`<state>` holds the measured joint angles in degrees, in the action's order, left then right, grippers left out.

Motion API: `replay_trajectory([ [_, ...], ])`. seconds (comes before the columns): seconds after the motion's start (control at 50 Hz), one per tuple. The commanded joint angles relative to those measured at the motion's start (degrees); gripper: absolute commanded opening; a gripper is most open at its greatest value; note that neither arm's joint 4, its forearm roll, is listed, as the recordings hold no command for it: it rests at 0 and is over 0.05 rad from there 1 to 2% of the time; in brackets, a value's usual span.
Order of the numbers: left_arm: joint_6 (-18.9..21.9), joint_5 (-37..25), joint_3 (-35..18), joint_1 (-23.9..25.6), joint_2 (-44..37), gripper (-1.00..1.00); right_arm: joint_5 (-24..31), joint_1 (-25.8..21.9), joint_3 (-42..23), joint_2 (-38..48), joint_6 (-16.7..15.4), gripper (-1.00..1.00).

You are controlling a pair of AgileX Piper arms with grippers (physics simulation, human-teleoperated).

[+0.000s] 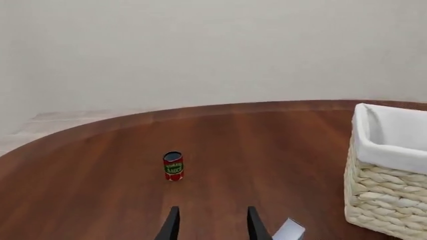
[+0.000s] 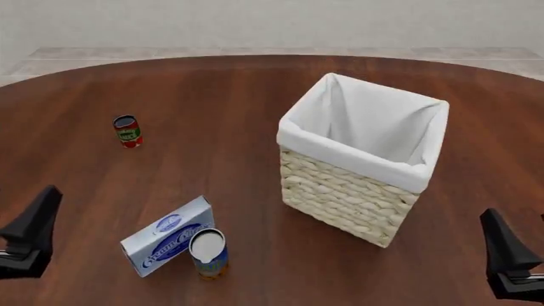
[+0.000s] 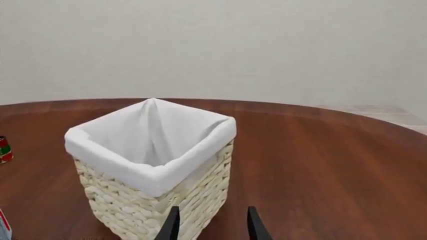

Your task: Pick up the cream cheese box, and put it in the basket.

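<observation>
Resting flat on the dark wood worktop (image 2: 238,108) near the front edge, the cream cheese box (image 2: 167,236) lies at an angle in the front view, left of the basket (image 2: 340,197) and well apart from it. A blue-orange can (image 2: 208,253) with a white top stands upright just beside the box's near right end, seemingly touching it. A small red can (image 2: 127,131) stands upright farther back on the left, well apart from both. The basket sits right of centre, turned corner-on, its white cloth liner (image 2: 361,121) folded over the rim. The left gripper (image 2: 30,233) shows at the lower left edge and the right gripper (image 2: 510,258) at the lower right edge, both clear of every object; whether the jaws are apart cannot be told here.

Looking along the left gripper (image 1: 211,225) in the left wrist view, the two dark fingers stand parted with nothing between them. The red can (image 1: 173,166) stands ahead on the wood, a pale corner of the box (image 1: 291,230) peeks in beside one finger, and the basket (image 1: 383,200) fills the side of the frame.

Seen from the right wrist, the right gripper (image 3: 211,225) likewise has its jaws parted and empty, pointed at the basket (image 3: 153,200) close ahead. The red can (image 3: 4,149) is cut off at the frame's edge.
</observation>
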<state>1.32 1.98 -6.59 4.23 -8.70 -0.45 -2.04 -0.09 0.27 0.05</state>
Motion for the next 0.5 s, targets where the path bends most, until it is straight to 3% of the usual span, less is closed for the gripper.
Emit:
replay_trajectory([
  [0.02, 0.4, -0.2, -2.5, 2.7, -3.1, 1.0, 0.0, -0.3, 0.0, 0.2, -0.4, 1.0],
  [0.38, -1.3, -1.1, -6.7, 6.2, -7.1, 1.0, 0.5, -1.2, 0.0, 0.2, -0.6, 1.0],
  [0.5, 1.6, -3.5, -9.6, 8.3, -8.4, 1.0, 0.4, -1.4, 0.0, 0.5, -0.6, 1.0],
])
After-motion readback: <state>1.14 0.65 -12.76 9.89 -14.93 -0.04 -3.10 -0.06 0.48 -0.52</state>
